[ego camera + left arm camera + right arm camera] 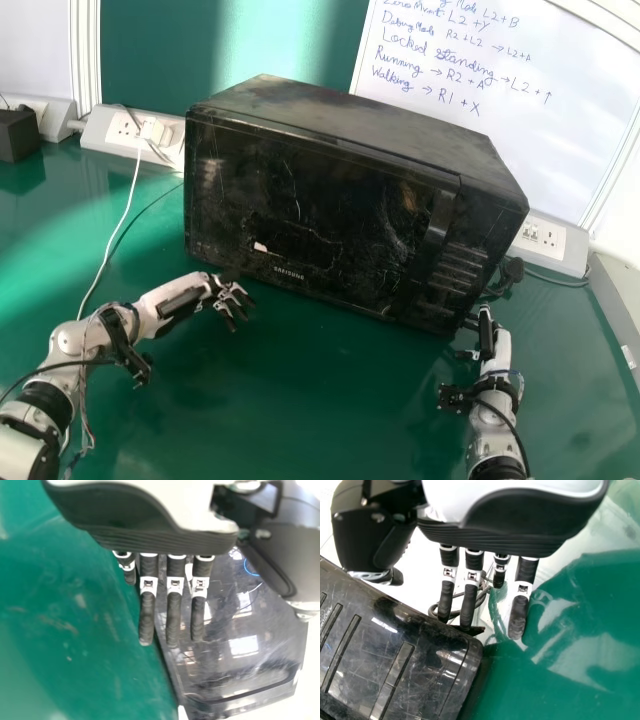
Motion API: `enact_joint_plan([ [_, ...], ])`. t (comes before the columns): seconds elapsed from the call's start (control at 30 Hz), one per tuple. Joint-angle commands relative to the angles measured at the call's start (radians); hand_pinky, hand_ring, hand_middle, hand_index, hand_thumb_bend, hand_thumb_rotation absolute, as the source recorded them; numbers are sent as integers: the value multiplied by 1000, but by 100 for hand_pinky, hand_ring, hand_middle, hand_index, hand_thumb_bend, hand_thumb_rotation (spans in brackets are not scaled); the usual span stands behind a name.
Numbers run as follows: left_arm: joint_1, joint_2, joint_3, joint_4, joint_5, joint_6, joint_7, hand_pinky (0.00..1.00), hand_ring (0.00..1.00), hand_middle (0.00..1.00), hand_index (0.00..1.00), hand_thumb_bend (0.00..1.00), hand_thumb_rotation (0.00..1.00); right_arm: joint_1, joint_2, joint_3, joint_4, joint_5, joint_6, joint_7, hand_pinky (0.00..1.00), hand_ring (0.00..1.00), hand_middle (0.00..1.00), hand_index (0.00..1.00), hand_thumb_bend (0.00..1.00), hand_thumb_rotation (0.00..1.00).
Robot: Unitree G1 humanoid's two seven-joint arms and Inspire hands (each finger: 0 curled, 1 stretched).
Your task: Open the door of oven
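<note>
One oven [310, 205] is sitting between our left hand [212, 290] and right hand [487, 345], fingers straight and slightly spread — we should be hooking the handle [437, 220], up-left of the right, and pulling slowly.

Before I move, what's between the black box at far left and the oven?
Head view: a white socket strip with a white plug in it by the oven, and another strip's end beside the black box.

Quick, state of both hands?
Left hand: open, fingers straight, holding nothing, by the front of the microwave oven.
Right hand: open, fingers straight, holding nothing, near the oven's right end.
</note>
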Motion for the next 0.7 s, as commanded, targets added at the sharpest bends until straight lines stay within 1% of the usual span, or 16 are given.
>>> enact_joint_plan([
  [0.0,29,-12,17,-31,-38,15,-54,32,49,60,65,84,80,24,4,1,0,8,-8,4,35,45,64,64,60,91],
  [0.07,38,-18,25,-58,-65,25,-89,33,52,64,67,87,81,25,4,0,0,9,-9,7,35,46,64,64,62,92],
  [0.17,56,-29,43,-103,-115,62,-132,34,56,69,70,86,81,24,3,4,0,4,-1,4,36,46,65,64,59,93],
  [0.23,74,-30,46,-145,-133,87,-140,36,61,72,73,89,84,26,3,5,-1,4,-5,8,35,46,66,65,57,95],
  [0.3,92,-32,46,-191,-151,119,-146,39,65,76,76,93,86,29,2,4,-1,5,-11,14,35,46,66,65,58,96],
  [0.37,112,-35,49,-240,-172,153,-149,41,69,79,78,92,89,31,1,6,0,3,-12,12,35,45,66,65,60,97],
  [0.5,151,-38,49,-332,-201,210,-138,45,75,83,82,88,91,34,3,2,-2,8,-18,11,36,45,66,65,60,95],
  [0.67,192,-44,54,-431,-246,287,-147,46,78,87,85,88,89,37,1,16,-1,-7,-11,-4,36,47,67,67,61,98],
])
